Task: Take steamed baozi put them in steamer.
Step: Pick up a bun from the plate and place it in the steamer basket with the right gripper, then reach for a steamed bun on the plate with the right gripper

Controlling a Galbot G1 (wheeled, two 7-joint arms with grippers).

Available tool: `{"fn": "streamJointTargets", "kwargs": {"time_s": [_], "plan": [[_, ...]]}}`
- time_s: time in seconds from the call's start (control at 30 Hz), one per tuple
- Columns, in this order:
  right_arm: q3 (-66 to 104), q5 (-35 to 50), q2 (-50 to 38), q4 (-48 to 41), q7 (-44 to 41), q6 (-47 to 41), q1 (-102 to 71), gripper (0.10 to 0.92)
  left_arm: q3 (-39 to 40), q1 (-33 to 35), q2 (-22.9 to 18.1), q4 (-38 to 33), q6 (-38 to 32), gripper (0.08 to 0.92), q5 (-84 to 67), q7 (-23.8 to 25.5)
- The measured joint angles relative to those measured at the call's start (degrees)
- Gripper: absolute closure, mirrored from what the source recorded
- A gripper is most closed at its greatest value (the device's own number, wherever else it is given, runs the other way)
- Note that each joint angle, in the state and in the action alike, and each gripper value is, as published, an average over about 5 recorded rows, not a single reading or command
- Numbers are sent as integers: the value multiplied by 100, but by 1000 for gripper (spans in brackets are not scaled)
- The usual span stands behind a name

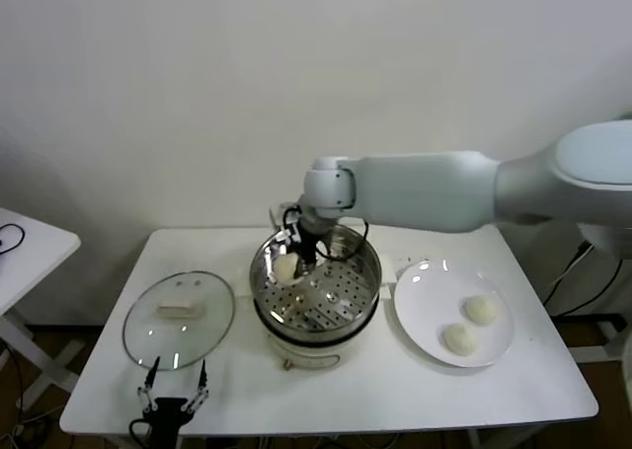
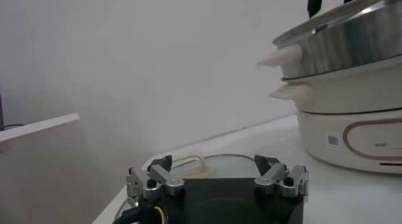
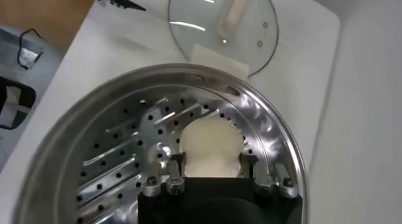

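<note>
One bun (image 3: 210,147) clenched in right gripper (image 3: 211,167) over steamer (image 1: 367,271) at tray's 10 o'clock; early release risks rolling; left gripper (image 1: 174,387) parked, released.

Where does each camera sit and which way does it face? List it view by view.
Head: high, looking down at the table; the right arm reaches over the steamer.
Left wrist: low by the table edge, facing the steamer's side across the open left gripper.
Right wrist: above the steamer, looking down past the right gripper holding a bun.
All three show the steamer; all three also catch the glass lid.
</note>
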Motion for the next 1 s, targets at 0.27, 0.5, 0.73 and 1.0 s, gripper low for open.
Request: {"fn": "streamJointTargets", "kwargs": {"time_s": [0.27,0.5,0.73,1.0], "plan": [[59,-148,196,-268,-37,-2,-241,431,15,-20,-5,45,-7,177,63,5],[91,-158,243,-318,-55,5,-314,376,16,-18,-7,70,-29,177,106,11],[82,-119,136,-243,-106,107,-208,217,11,-12,-13,64,-36,177,136,10],[-136,59,-400,141,-462,396,386,203,22,16,-24,31,-19,177,211,10]]}}
